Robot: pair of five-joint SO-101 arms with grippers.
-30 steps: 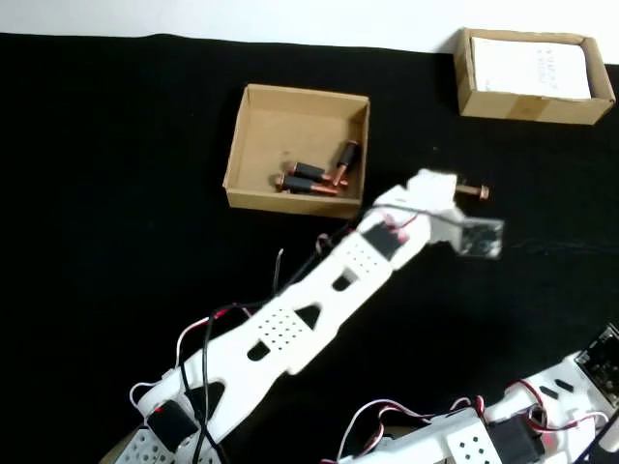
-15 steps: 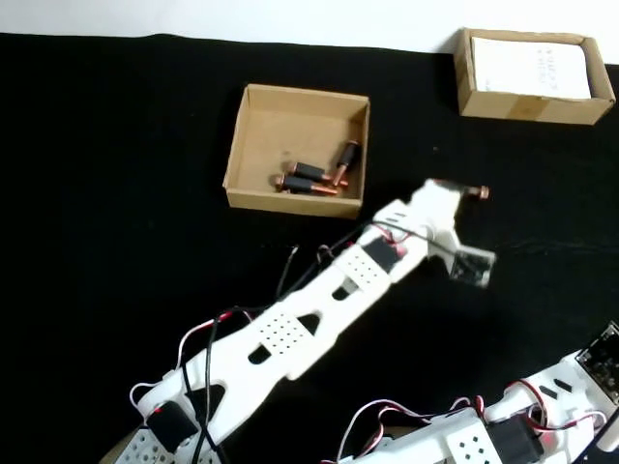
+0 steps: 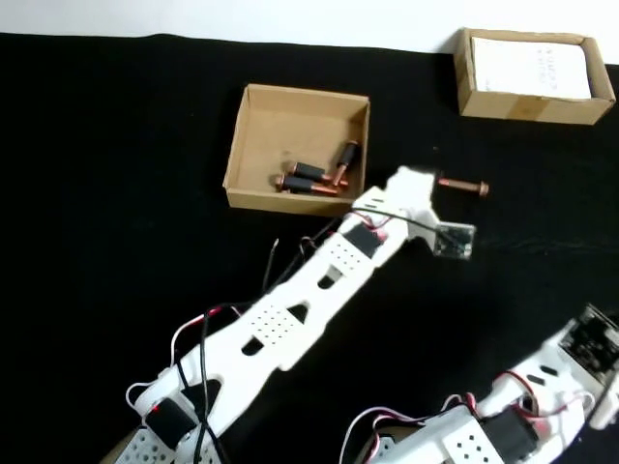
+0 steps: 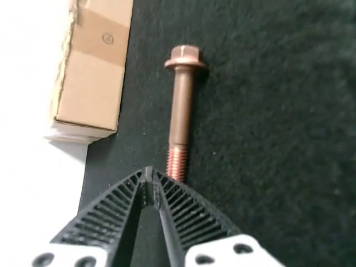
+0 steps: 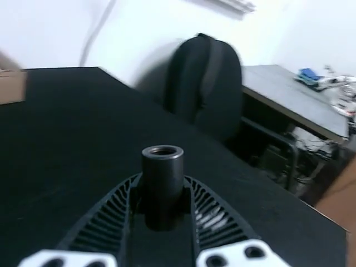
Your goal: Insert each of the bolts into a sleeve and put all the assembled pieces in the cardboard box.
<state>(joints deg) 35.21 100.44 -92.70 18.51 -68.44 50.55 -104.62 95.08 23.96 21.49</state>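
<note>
Black cloth point(image 4: 267, 111): bolt point(image 4: 181, 111) perhaps touching left tool point(image 4: 151, 175) tip.

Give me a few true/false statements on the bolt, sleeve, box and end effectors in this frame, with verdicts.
1. The right end effector grips a sleeve. True.
2. The bolt sits inside the sleeve. False: it lies bare on the table.
3. The box is empty. False: it holds several assembled pieces.
4. The bolt lies outside the box. True.
5. The left end effector is wide open. False: its tips are together, by the bolt's threaded end.
</note>
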